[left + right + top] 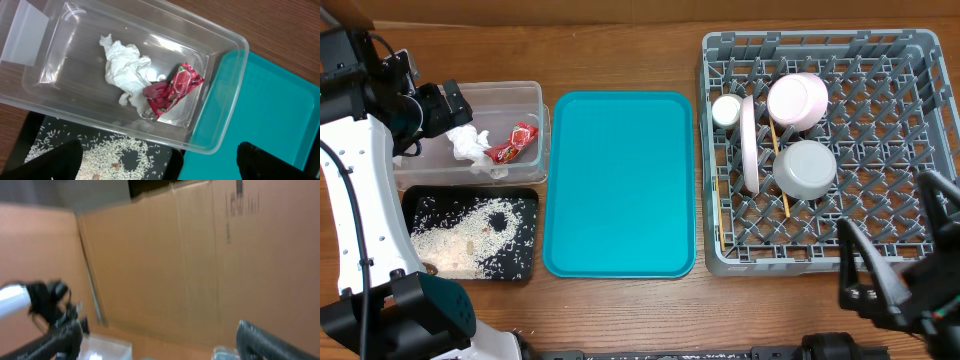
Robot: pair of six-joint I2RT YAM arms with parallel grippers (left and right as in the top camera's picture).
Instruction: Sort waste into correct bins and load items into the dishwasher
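Note:
The clear tub [535, 100] at the back left holds the crumpled white tissue [470, 145] and the red wrapper [515, 143]; the left wrist view shows the tissue [125, 70] and wrapper [172, 90] inside it. The black tray [420, 200] in front holds the rice grains [470, 235] with brown scraps. The grey rack [890, 130] holds the pink plate [750, 145] on edge, pink bowl [798, 100], white bowl [806, 168], cream cup [726, 110] and chopsticks [778, 170]. My left gripper [455, 105] hangs open and empty over the tub. My right gripper [895, 235] is open and empty over the rack's front right corner.
The teal serving tray [620, 185] lies between the bins and the rack, with nothing on it. The right wrist view is blurred and looks at a cardboard wall [190, 255], with my left arm [40, 300] at its left edge.

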